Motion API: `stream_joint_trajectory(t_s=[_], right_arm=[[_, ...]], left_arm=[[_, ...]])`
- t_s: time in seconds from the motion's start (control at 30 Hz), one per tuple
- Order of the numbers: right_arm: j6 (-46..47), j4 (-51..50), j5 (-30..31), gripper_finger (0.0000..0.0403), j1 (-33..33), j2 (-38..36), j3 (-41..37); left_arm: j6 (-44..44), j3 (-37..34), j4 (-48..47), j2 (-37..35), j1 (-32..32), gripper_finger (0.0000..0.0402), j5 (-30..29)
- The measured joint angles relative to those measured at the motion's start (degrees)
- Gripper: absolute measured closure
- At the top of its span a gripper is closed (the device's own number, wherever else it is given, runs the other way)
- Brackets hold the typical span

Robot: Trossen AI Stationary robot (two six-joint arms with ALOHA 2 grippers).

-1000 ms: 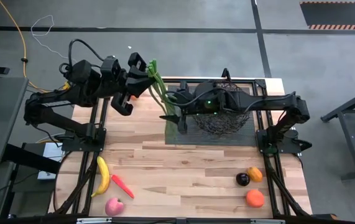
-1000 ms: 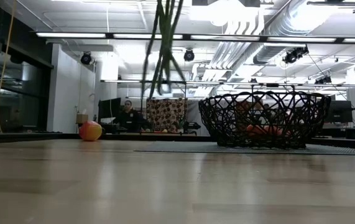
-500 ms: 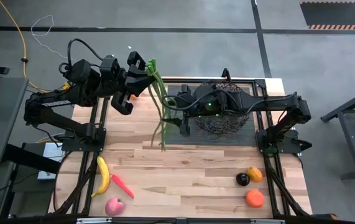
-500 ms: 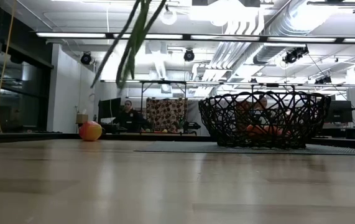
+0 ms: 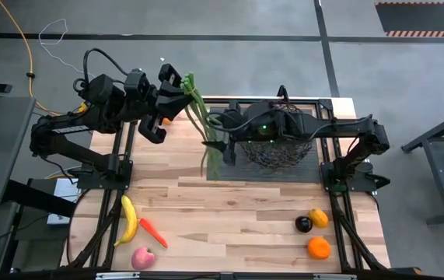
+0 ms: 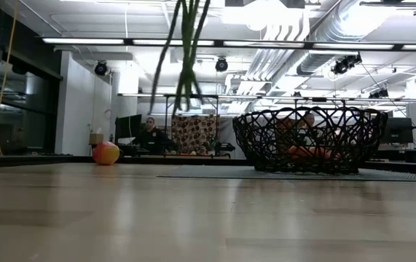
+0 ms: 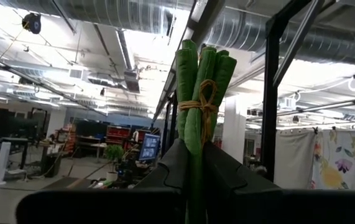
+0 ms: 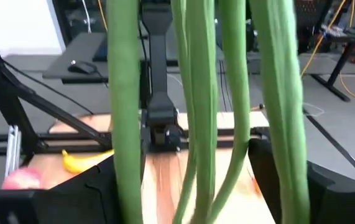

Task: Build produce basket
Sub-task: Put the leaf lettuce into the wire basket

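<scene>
- The bundle of long green beans (image 5: 204, 128) hung above the surface in the upper middle of the high view, its tied end clenched by the left tool (image 7: 193, 177); the wrist picture showed the fingers pressed on the stalks just below the twine knot.
- The loose ends dangled in front of the right tool (image 5: 223, 144), which sat at the left rim of the basket (image 5: 280, 152). Beans filled that arm's wrist picture, with a dark finger at each side of them; I could not tell whether those fingers had closed.
- The basket stood on a dark mat (image 5: 229, 167) in the upper right-centre of the high view, with orange-red fruit already inside in the low view.
- The step looked like carrying the beans over to the basket, possibly by a hand-over between the arms. To do it well, the bundle should hang calm before anything lets go, since the strands splayed apart in the low view (image 6: 186, 54).
- The trailing ends should clear the wire rim, then be lowered so they coil inside rather than drape over the edge.
- At the bottom of the high view, the banana (image 5: 129, 220), carrot (image 5: 153, 232) and apple (image 5: 143, 258) lay at left, and a dark fruit (image 5: 303, 224) with two oranges (image 5: 319, 247) at right.
</scene>
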Motion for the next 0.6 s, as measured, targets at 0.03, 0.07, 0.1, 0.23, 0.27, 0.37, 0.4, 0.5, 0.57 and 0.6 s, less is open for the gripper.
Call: stream_joint_trajectory(t_s=[0.03, 0.07, 0.1, 0.23, 0.27, 0.37, 0.4, 0.5, 0.57, 0.6], right_arm=[[0.0, 0.6, -0.3, 0.0126, -0.1, 0.0, 0.0], [0.0, 1.3, -0.7, 0.0126, -0.3, 0.1, 0.0], [0.0, 2.3, -1.1, 0.0126, -0.4, 0.3, 0.0], [0.4, 2.9, -1.2, 0.0126, -0.7, 1.3, 0.0], [0.4, 2.6, -1.1, 0.0126, -0.8, 1.5, 0.0], [0.6, 3.5, -1.3, 0.0126, -0.8, 2.1, 0.0], [1.0, 3.9, -2.0, 0.0126, -0.7, 2.1, 0.0], [3.3, 4.8, -4.7, 0.0126, -0.5, 3.0, 0.0], [3.7, 4.1, -5.1, 0.0126, -0.1, 3.4, 0.0], [4.0, 4.6, -5.1, 0.0126, 0.1, 3.8, 0.0]], left_arm=[[-0.2, 0.0, 0.0, 0.1, 0.0, 0.0385, 0.0], [-0.6, 0.0, 0.0, 0.2, 0.0, 0.0385, 0.0], [-0.7, 0.0, 0.2, 0.3, 0.0, 0.0385, 0.0], [-1.2, 0.0, 1.5, 1.1, 0.0, 0.0385, 0.2], [-1.3, 0.0, 1.3, 1.2, 0.0, 0.0385, 0.2], [-1.3, 0.0, 1.5, 1.0, 0.0, 0.0385, 0.2], [-1.3, 0.0, 1.7, 1.0, 0.0, 0.0384, 0.2], [-1.1, 0.0, 2.0, 1.0, 0.0, 0.0384, 0.1], [-1.1, 0.0, 2.6, 1.0, 0.0, 0.0385, 0.0], [-1.1, 0.0, 2.8, 1.0, 0.0, 0.0385, -0.1]])
